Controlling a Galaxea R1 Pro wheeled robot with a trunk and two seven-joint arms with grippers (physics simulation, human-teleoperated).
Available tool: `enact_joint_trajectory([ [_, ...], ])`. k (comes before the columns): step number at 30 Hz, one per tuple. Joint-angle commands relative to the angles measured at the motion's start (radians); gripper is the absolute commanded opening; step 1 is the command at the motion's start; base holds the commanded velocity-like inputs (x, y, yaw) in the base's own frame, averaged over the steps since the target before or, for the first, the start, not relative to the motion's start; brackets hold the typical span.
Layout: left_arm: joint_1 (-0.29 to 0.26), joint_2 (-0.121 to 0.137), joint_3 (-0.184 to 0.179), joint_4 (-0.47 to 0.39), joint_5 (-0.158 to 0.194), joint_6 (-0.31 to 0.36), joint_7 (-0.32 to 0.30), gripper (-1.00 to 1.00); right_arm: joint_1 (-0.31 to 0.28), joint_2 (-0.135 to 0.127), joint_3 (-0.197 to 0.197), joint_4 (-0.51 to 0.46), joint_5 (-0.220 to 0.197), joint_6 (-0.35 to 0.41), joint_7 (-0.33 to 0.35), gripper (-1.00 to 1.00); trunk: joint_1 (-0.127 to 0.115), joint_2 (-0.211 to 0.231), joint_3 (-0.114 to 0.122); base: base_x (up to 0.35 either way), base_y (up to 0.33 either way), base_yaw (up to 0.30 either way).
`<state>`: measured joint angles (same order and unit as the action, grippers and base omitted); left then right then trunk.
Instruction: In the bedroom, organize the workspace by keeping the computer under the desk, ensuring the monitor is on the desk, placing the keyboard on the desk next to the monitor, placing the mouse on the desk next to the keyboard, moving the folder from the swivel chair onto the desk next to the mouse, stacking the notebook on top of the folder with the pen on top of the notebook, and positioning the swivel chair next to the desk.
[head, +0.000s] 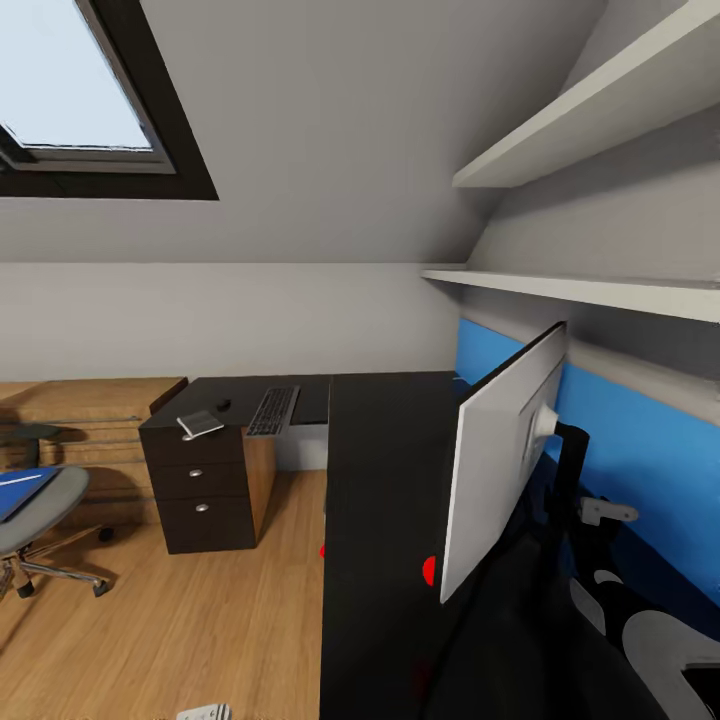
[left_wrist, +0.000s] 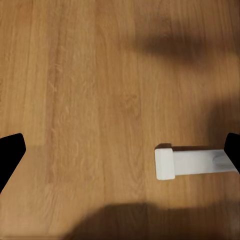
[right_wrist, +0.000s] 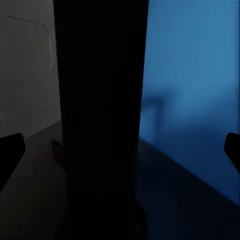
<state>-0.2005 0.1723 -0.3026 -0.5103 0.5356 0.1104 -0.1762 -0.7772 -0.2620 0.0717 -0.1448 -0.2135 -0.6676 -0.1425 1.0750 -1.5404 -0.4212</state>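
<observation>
The black-topped desk (head: 385, 480) runs from the drawer unit (head: 200, 500) toward me. On it at the right stands the monitor (head: 500, 470), turned edge-on with its pale back showing and a red dot at its lower corner. The keyboard (head: 272, 410), the tiny mouse (head: 223, 404) and the grey notebook (head: 200, 424) lie on the far wing above the drawers. At the left, apart from the desk, is the swivel chair (head: 45, 505) with the blue folder (head: 20, 490) on its seat. My right gripper (right_wrist: 120, 150) is open around the monitor's black stand (right_wrist: 100, 115). My left gripper (left_wrist: 120, 150) hangs open over the floor. The computer is hidden and the pen is too small to tell.
A blue wall panel (head: 640, 450) and two white shelves (head: 590, 290) line the wall right of the desk. A low light-wood cabinet (head: 90, 400) stands at the back left under the skylight (head: 80, 90). A white desk foot (left_wrist: 190, 162) rests on the plank floor (head: 200, 620).
</observation>
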Motion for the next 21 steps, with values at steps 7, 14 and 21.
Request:
enact_joint_trajectory([
  [7,0.000,0.001,-0.004,-0.002,0.009,0.005,0.000,1.00,-0.001,0.000,0.008,0.001,-0.007,-0.003,-0.003,1.00,0.000,-0.001,-0.001,-0.024,0.000,0.000],
  [14,0.000,0.001,-0.004,-0.001,0.009,0.005,0.000,1.00,-0.001,0.000,0.008,0.001,-0.007,-0.003,-0.003,1.00,0.000,-0.001,-0.001,-0.138,0.000,0.000],
  [21,0.000,0.000,-0.006,-0.001,0.009,0.005,0.000,1.00,-0.001,0.000,0.008,0.001,-0.007,-0.003,-0.003,1.00,0.000,-0.001,-0.001,-0.305,0.000,0.000],
])
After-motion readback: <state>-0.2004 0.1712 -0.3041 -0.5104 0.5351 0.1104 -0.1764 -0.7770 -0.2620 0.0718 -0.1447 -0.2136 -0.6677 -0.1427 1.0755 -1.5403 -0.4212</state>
